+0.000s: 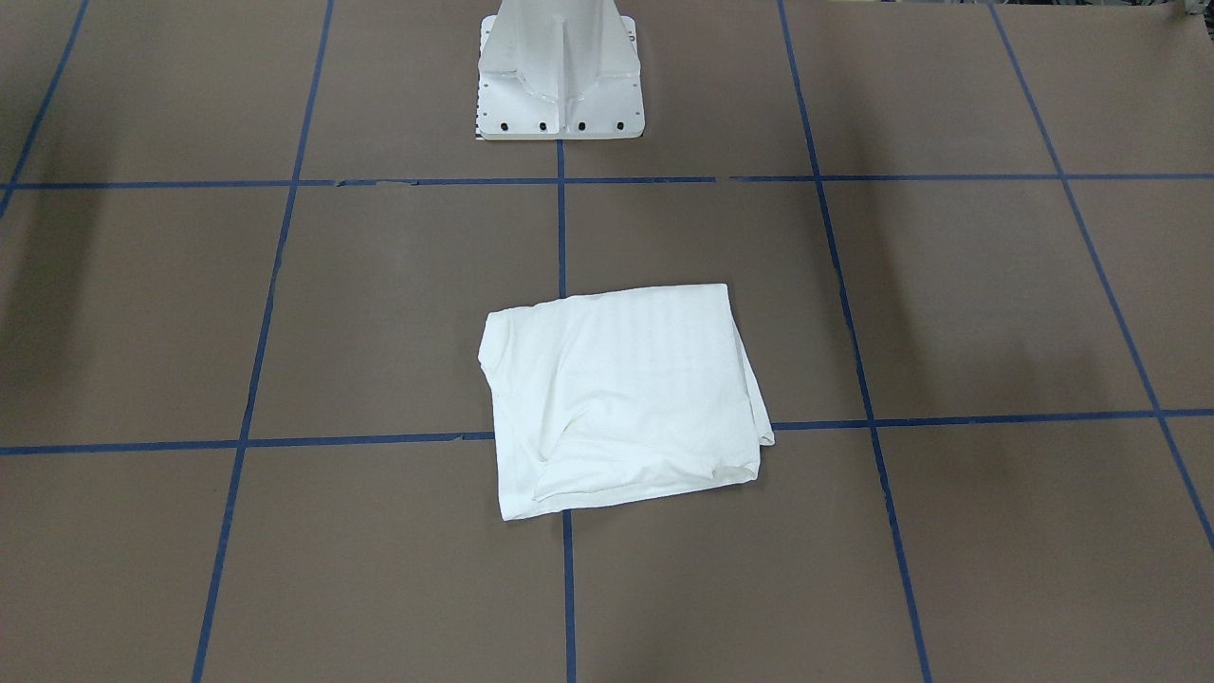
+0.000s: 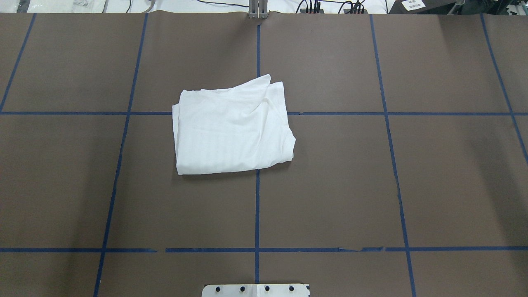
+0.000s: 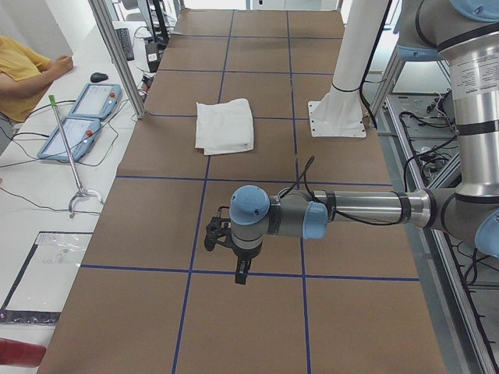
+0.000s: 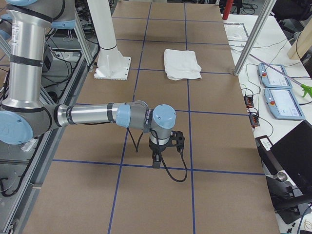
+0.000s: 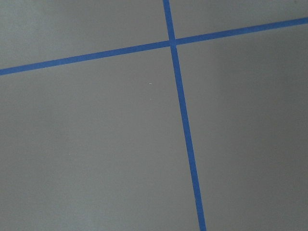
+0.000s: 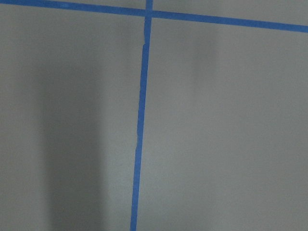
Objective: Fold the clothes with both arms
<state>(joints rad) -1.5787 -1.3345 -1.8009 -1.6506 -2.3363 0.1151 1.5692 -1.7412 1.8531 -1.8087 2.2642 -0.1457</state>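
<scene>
The T-shirt (image 2: 233,128) is found folded into a compact rectangle near the middle of the tabletop (image 2: 371,185), so the folding is judged practically finished, while the left tool (image 3: 242,274) and right tool (image 4: 156,162) are held well away from it, and whether they are apart or together cannot be told.

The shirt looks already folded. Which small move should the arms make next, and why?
Likely no new grasp, only rest: the T-shirt lies as a compact folded rectangle, and the left gripper and right gripper both hang over the table far from it. One far corner sticks out slightly, though.
</scene>
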